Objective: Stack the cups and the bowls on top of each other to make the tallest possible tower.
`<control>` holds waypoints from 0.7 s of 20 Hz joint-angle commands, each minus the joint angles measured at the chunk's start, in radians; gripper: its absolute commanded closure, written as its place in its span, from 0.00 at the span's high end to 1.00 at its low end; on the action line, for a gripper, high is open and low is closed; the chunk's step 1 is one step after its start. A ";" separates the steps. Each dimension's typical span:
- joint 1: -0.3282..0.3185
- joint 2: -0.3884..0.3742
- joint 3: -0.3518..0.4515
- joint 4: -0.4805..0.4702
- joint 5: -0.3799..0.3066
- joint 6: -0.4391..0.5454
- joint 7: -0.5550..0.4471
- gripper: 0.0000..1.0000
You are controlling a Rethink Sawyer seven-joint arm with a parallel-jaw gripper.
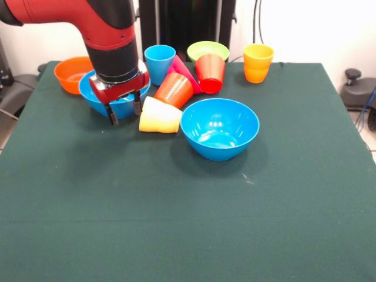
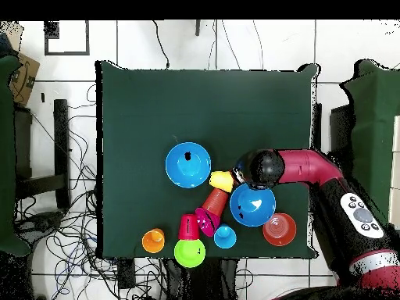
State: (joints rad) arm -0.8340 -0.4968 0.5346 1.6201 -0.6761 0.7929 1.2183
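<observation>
My gripper (image 1: 124, 112) hangs open over the near rim of a large blue bowl (image 1: 97, 94), its fingers (image 1: 111, 117) holding nothing. Just right of it a pale yellow cup (image 1: 160, 116) lies on its side, with an orange cup (image 1: 173, 89) tipped over behind it. A second large blue bowl (image 1: 219, 128) stands upright toward the middle of the table. Overhead, the arm's head (image 2: 256, 167) covers the gripper, beside the yellow cup (image 2: 222, 181) and the blue bowl (image 2: 251, 205). No tower stands anywhere.
At the back are an orange bowl (image 1: 71, 73), an upright light blue cup (image 1: 159, 61), a tilted pink-red cup (image 1: 185, 71), a red cup (image 1: 210, 73), a lime-green bowl (image 1: 207, 50) and a yellow-orange cup (image 1: 257, 63). Green cloth (image 1: 176, 223) covers the table.
</observation>
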 commanded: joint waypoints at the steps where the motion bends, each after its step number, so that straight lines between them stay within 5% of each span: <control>1: 0.010 0.040 -0.014 0.049 -0.001 -0.011 -0.002 1.00; 14: -0.012 -0.029 0.007 0.089 0.035 0.032 -0.030 1.00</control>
State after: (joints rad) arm -0.8423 -0.5144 0.5346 1.6490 -0.6608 0.7929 1.2183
